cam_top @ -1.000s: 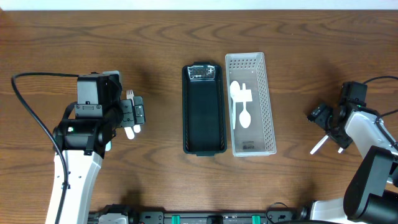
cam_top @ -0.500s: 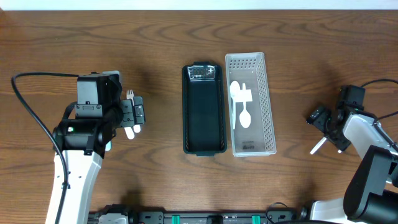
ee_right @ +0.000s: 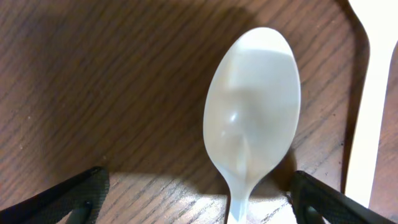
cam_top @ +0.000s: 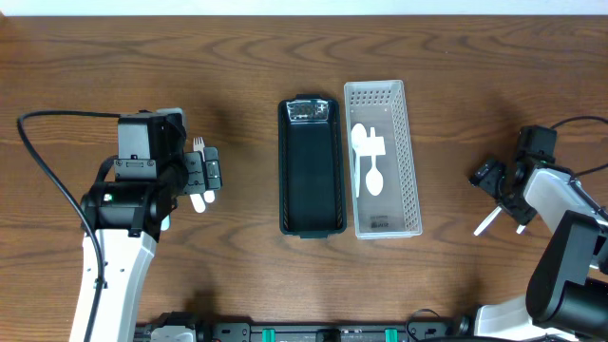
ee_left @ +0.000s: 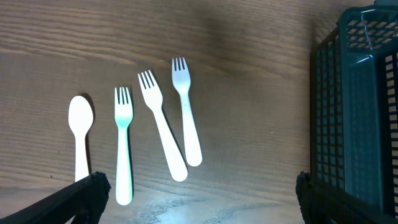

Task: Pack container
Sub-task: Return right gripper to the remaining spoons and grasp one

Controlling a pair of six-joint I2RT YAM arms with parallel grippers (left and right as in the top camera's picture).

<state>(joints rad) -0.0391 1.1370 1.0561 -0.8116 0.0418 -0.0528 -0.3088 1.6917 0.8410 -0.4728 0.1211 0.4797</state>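
A black container (cam_top: 312, 166) lies mid-table and holds nothing but something clear at its far end. Beside it on the right is a white perforated tray (cam_top: 383, 218) with two white spoons (cam_top: 373, 180) in it. My left gripper (cam_top: 204, 176) hangs open over white cutlery at the left. In the left wrist view, three forks (ee_left: 163, 134) and a spoon (ee_left: 81, 121) lie on the wood ahead of the open left gripper (ee_left: 199, 202). My right gripper (cam_top: 502, 195) is low at the right. It (ee_right: 199, 199) stands open astride a white spoon (ee_right: 252, 112) lying on the table.
The black container's ribbed wall (ee_left: 360, 106) fills the right side of the left wrist view. Another white utensil (ee_right: 376, 93) lies just right of the spoon in the right wrist view. A black cable (cam_top: 43, 161) loops off the left arm.
The right arm has shifted very slightly over the spoon. The left arm and the cutlery have not moved.
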